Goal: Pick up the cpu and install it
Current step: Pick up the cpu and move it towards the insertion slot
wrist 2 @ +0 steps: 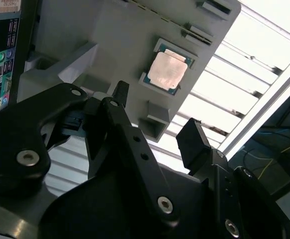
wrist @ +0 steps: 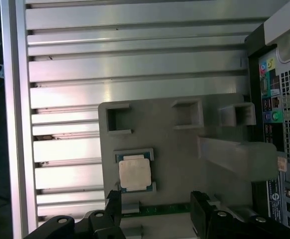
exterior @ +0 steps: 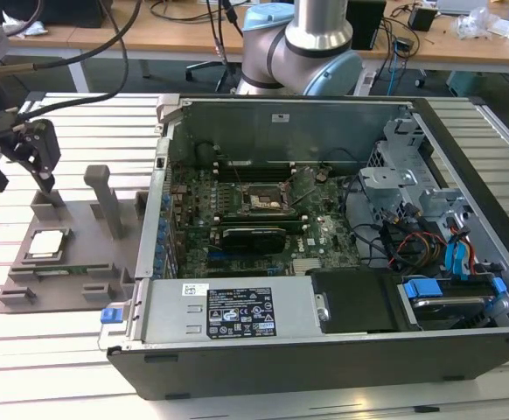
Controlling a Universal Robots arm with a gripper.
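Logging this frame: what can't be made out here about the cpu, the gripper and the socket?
- The socket, exterior view: too small to tell whether its frame is open or whether it is empty.
- The cpu, both wrist views: any corner mark is too small to see, so its orientation is unclear.
- The gripper, exterior view: its arm side is cut off by the picture's edge.
- The holder tray, first wrist view: one edge is hidden behind the fingers.

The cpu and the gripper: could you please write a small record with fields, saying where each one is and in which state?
cpu: lies flat in a pocket of the grey holder, outside the computer case
gripper: open, empty, above the holder, not touching the cpu
holder: on the slatted table, at the exterior view's left of the case
work: cpu not yet picked up
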